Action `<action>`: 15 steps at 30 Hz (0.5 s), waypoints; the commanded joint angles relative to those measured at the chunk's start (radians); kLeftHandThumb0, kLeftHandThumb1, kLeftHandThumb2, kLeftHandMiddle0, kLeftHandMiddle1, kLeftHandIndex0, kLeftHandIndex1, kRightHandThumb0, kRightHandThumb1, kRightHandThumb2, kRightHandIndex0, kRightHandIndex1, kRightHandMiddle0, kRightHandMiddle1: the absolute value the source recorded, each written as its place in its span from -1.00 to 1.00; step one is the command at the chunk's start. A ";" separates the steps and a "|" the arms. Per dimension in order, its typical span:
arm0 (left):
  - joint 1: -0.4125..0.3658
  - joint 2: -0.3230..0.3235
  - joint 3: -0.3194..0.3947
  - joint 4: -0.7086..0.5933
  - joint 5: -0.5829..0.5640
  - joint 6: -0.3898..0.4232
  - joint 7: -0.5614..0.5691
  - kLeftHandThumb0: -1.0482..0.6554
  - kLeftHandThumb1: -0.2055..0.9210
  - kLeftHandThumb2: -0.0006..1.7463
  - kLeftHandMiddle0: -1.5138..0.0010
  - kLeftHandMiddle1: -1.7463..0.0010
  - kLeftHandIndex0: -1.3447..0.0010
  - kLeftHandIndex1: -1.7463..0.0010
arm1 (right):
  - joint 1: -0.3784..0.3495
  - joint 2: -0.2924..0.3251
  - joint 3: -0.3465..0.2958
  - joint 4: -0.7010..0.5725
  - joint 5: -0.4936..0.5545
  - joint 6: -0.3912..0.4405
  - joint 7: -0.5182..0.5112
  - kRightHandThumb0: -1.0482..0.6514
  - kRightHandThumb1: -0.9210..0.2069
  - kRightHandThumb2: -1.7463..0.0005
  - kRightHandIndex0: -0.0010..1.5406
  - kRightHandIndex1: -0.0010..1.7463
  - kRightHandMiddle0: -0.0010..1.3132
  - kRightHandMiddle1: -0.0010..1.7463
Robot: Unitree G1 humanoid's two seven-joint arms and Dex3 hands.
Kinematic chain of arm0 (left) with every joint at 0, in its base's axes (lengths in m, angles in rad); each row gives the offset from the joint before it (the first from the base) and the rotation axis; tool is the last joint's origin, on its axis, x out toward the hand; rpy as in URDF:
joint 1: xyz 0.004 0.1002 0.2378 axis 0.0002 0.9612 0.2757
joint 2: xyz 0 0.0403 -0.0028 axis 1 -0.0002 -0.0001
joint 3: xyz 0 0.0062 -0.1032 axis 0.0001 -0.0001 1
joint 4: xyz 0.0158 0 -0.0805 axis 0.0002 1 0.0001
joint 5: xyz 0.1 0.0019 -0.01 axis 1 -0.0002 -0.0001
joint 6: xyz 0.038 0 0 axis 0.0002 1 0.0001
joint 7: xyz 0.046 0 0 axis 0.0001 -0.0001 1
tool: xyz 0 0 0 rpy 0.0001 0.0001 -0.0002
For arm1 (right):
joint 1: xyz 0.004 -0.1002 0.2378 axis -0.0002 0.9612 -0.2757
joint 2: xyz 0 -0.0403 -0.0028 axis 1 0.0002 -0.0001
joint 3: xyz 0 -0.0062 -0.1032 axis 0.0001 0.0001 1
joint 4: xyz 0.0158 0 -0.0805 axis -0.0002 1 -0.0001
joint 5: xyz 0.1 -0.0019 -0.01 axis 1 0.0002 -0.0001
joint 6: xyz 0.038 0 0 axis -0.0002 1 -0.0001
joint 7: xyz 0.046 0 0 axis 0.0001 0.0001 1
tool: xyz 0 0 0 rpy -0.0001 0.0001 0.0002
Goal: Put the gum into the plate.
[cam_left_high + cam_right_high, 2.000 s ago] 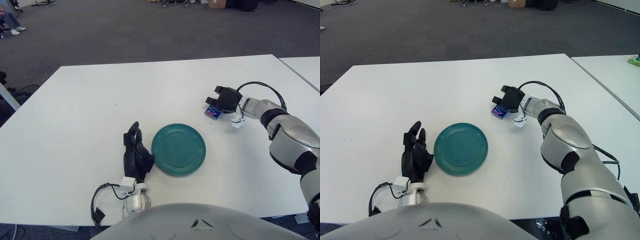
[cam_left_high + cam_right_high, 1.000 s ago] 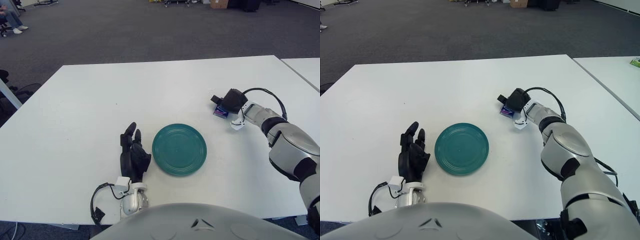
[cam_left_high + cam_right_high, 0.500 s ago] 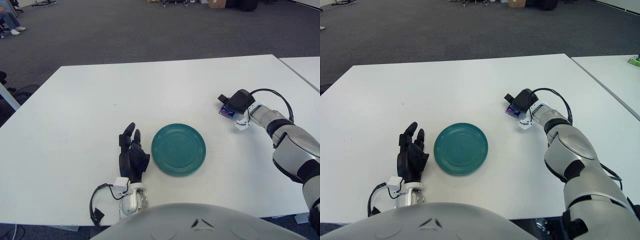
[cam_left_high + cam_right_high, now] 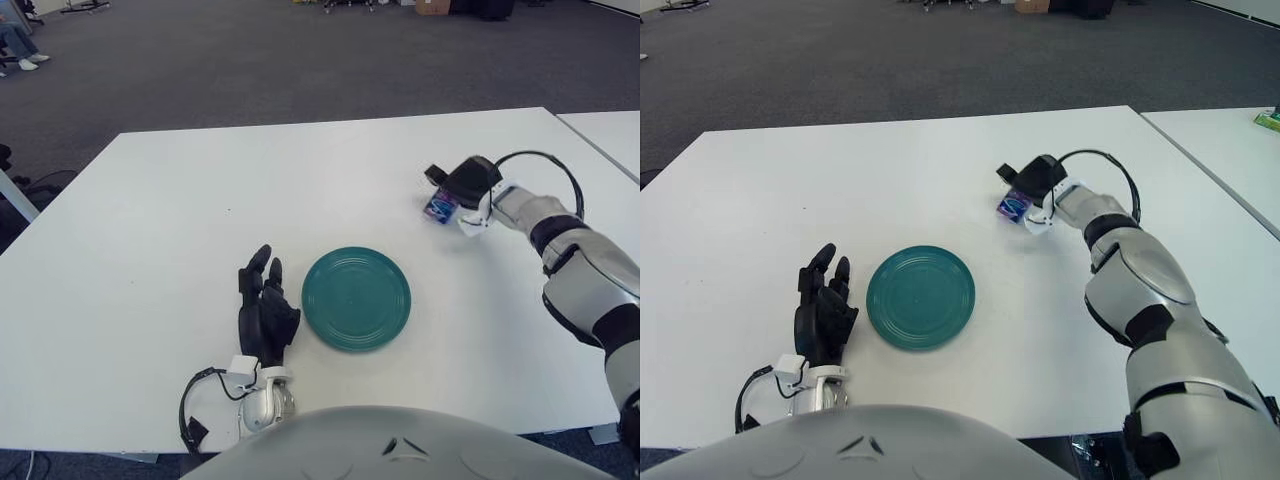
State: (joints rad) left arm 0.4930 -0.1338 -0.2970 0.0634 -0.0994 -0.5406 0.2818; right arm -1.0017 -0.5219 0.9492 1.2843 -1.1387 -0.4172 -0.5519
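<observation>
Nearest the camera, the robot's left hand (image 4: 266, 312) shows just left of the teal plate (image 4: 356, 298), fingers extended and relaxed with nothing in them, taking no part in the work. The plate sits flat on the white surface (image 4: 150, 230) a little in front of the robot's body, and its dish is bare: nothing has been delivered to it. Farther out and to the right, the right hand (image 4: 458, 186) is clamped on the gum (image 4: 440, 207), a small blue-and-purple pack that hangs tilted below the dark fingers. The pack appears lifted clear of the surface, though whether a lower corner grazes the top cannot be told from either eye. By this showing the pickup is complete and the grasp looks secure, so the task stands roughly at its midpoint. What remains is the carry: the gum is well apart from the plate, beyond it and off to its right, and must travel back toward the robot and to the left before it can be set down or dropped inside the rim. The path between looks open, with no other object lying on it. Beyond the far edge of the surface lies grey carpet (image 4: 250, 60), with furniture at the back of the room.
</observation>
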 commanded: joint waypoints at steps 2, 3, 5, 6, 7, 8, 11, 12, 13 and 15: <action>-0.057 -0.093 0.007 0.035 0.011 0.032 0.013 -0.98 1.00 0.12 0.49 0.99 1.00 -0.01 | -0.031 -0.005 -0.010 -0.013 0.003 -0.017 -0.033 -0.27 -0.27 -0.23 0.43 1.00 -0.29 1.00; -0.057 -0.093 0.007 0.034 0.013 0.033 0.014 -0.98 1.00 0.12 0.49 0.99 1.00 0.00 | -0.033 -0.005 -0.009 -0.016 0.001 -0.021 -0.040 -0.27 -0.26 -0.24 0.43 1.00 -0.28 1.00; -0.055 -0.094 0.006 0.030 0.015 0.037 0.015 -0.98 1.00 0.12 0.49 0.99 1.00 0.01 | -0.039 -0.007 -0.008 -0.028 -0.004 -0.031 -0.052 -0.27 -0.24 -0.25 0.43 1.00 -0.27 1.00; -0.054 -0.094 0.005 0.028 0.015 0.039 0.016 -0.98 1.00 0.13 0.50 0.99 1.00 0.02 | -0.042 -0.009 -0.007 -0.035 -0.005 -0.036 -0.058 -0.27 -0.23 -0.26 0.44 1.00 -0.26 1.00; -0.053 -0.095 0.005 0.026 0.014 0.041 0.017 -0.98 1.00 0.13 0.50 1.00 1.00 0.02 | -0.048 -0.014 -0.007 -0.054 -0.008 -0.048 -0.062 -0.28 -0.22 -0.27 0.45 1.00 -0.25 1.00; -0.054 -0.096 0.005 0.027 0.012 0.041 0.017 -0.98 1.00 0.13 0.50 1.00 1.00 0.03 | -0.052 -0.016 -0.006 -0.066 -0.010 -0.055 -0.066 -0.28 -0.19 -0.29 0.45 1.00 -0.24 1.00; -0.056 -0.098 0.006 0.030 0.007 0.040 0.015 -0.99 1.00 0.13 0.50 1.00 1.00 0.04 | -0.063 -0.025 -0.007 -0.096 -0.016 -0.073 -0.064 -0.28 -0.17 -0.31 0.46 1.00 -0.22 1.00; -0.056 -0.098 0.006 0.030 0.007 0.039 0.014 -0.99 1.00 0.13 0.50 1.00 1.00 0.04 | -0.066 -0.028 -0.008 -0.105 -0.018 -0.078 -0.062 -0.29 -0.16 -0.32 0.47 1.00 -0.22 1.00; -0.057 -0.098 0.007 0.031 0.007 0.039 0.015 -0.99 1.00 0.13 0.50 0.99 1.00 0.04 | -0.069 -0.031 -0.009 -0.113 -0.020 -0.082 -0.061 -0.29 -0.14 -0.33 0.47 1.00 -0.21 1.00; -0.058 -0.097 0.007 0.034 0.010 0.036 0.016 -0.99 1.00 0.13 0.49 0.99 1.00 0.04 | -0.072 -0.034 -0.011 -0.127 -0.025 -0.088 -0.056 -0.29 -0.13 -0.34 0.48 1.00 -0.20 1.00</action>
State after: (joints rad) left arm 0.4925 -0.1338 -0.2974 0.0576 -0.0882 -0.5327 0.2863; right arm -1.0342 -0.5411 0.9420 1.1873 -1.1545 -0.4956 -0.6058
